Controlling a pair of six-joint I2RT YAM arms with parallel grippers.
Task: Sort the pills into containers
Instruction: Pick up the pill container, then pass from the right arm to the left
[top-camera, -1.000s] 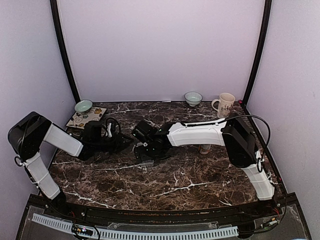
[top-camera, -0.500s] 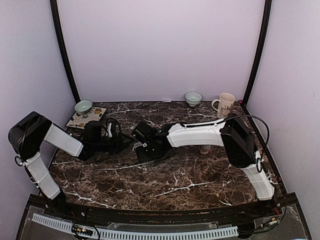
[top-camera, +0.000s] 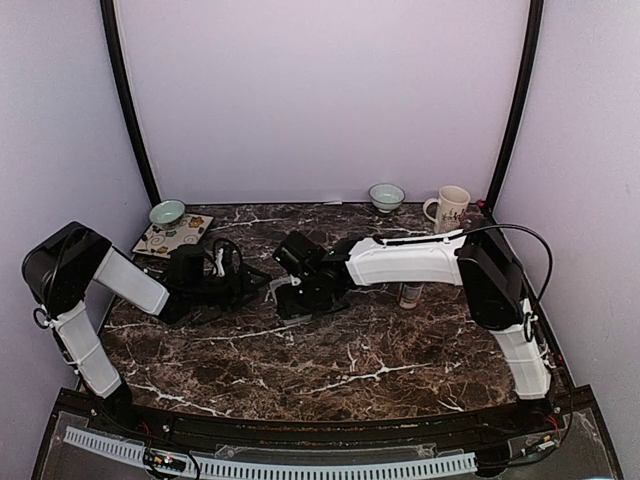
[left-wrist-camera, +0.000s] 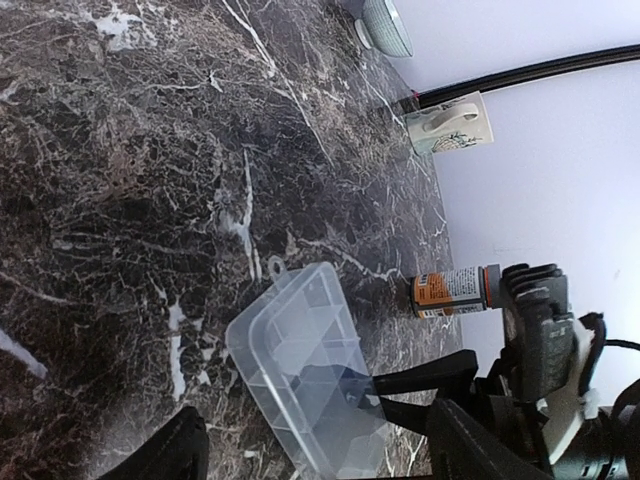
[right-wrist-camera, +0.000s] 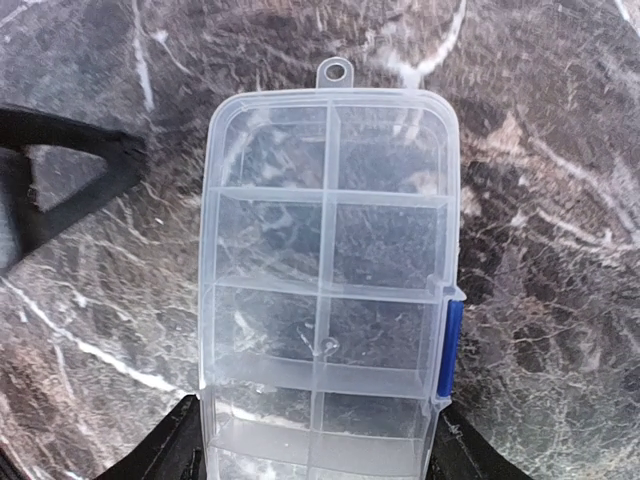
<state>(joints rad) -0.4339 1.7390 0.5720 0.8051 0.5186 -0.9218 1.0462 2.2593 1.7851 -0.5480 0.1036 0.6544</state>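
The clear organizer box (right-wrist-camera: 325, 290) with its containers and a blue latch lies lid-closed, its near end between the fingers of my right gripper (right-wrist-camera: 315, 450), which is shut on its two long sides. In the left wrist view the box (left-wrist-camera: 300, 370) sits tilted over the marble with the right gripper's black fingers (left-wrist-camera: 420, 385) on it. My left gripper (left-wrist-camera: 320, 455) is open, its fingers wide apart on either side of the box's near corner and not touching it. Both grippers meet mid-table: left gripper (top-camera: 250, 280), right gripper (top-camera: 295, 295). No pills show.
An orange-and-white labelled bottle with a grey cap (left-wrist-camera: 455, 290) stands right of the box, under the right arm (top-camera: 410, 296). A cream mug (top-camera: 450, 208) and a small bowl (top-camera: 386, 196) stand at the back right. Another bowl (top-camera: 167, 212) and a patterned tile (top-camera: 172, 236) are at the back left.
My left gripper has opened and let go of the box. The right gripper has closed on the box, and the right arm has shifted slightly back and right.
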